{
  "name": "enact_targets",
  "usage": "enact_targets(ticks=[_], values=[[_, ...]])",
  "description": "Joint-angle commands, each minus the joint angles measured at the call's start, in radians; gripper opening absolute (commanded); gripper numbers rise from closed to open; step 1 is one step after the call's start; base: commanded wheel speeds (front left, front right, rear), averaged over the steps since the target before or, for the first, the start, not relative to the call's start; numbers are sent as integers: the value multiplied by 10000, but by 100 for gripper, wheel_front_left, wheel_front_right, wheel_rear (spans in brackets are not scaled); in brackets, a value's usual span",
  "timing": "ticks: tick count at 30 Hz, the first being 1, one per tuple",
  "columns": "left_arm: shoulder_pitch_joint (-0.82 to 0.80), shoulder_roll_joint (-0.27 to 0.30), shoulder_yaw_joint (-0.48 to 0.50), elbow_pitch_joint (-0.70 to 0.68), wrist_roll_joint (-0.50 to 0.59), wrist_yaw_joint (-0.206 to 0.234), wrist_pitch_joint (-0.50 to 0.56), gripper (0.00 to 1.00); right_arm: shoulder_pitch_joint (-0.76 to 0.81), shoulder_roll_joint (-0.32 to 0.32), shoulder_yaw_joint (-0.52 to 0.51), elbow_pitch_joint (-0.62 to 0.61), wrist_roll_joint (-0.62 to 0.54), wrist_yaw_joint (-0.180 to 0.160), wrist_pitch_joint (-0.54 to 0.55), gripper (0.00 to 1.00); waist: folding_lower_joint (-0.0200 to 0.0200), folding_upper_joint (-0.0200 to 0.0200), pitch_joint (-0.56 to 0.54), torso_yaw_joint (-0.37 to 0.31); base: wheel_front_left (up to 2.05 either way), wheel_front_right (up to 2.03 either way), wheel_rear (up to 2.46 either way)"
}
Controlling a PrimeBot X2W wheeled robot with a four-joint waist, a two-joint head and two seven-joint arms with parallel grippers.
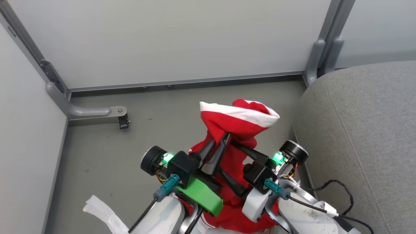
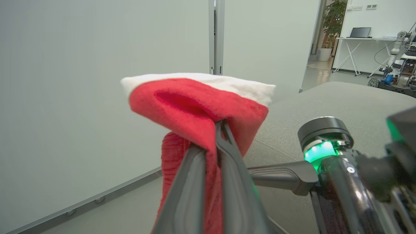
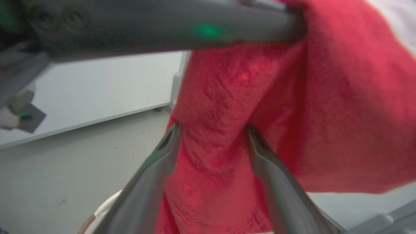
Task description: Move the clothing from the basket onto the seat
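Observation:
A red garment with a white trim band hangs in the air above the floor, its lower part trailing down between my arms. My left gripper is shut on its upper fold, seen up close in the left wrist view with the cloth draped over the tips. My right gripper is open, its fingers standing either side of the hanging red cloth. The grey seat lies close on the right. Of the basket, a bit of brown rim and white liner show below.
Pale partition walls with grey metal posts and a floor bracket enclose the grey floor ahead. A black cable loops from my right arm, in front of the seat's near edge. A desk with a laptop stands far off.

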Motion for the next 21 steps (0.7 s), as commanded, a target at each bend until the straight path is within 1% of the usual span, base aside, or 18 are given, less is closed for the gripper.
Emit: enact_targets(ticks=[1, 3, 5, 10, 12, 15, 16, 17, 18, 21], values=[[-39, -6, -179, -49, -95, -41, -9, 0, -111, 96, -90, 233, -122, -14, -21, 100, 1, 0, -95, 322, 0, 0, 0], [-43, -8, -446, -88, -274, -37, -9, 0, -98, 301, -366, 576, -205, -15, -21, 100, 1, 0, -152, 480, 0, 0, 0], [11, -10, -626, -137, -453, -37, -9, 0, -48, 495, -584, 758, -242, -14, -21, 0, 1, 0, -208, 603, 0, 0, 0], [141, -11, -822, -64, -624, -37, -9, 0, 101, 665, -1035, 701, -138, -14, -21, 0, 1, 0, -280, 727, 0, 0, 0], [201, -8, -661, 24, -558, -37, -9, 0, 209, 690, -1047, 673, -61, -14, -21, 0, 1, 0, -302, 651, 0, 0, 0], [316, -11, -369, 84, -369, -37, -9, 1, 420, 690, -1146, 574, 60, -14, -21, 0, 1, 0, -306, 337, 0, 0, 0], [344, -9, -264, 81, -350, -37, -9, 23, 486, 690, -1210, 538, 117, -14, -21, 0, 1, 0, -301, 207, 0, 0, 0], [396, -11, -196, 101, -361, -37, -7, 54, 528, 691, -1268, 513, 127, -14, -21, 0, 1, 0, -291, 67, 0, 0, 0], [462, -6, -67, 132, -296, -37, -9, 100, 644, 672, -1345, 458, 146, -14, -21, 0, 1, 0, -287, -125, 0, 0, 0], [565, -10, 227, 156, -164, -27, -7, 100, 873, 504, -1485, 266, 179, -14, -21, 0, 1, 0, -251, -750, 0, 0, 0]])
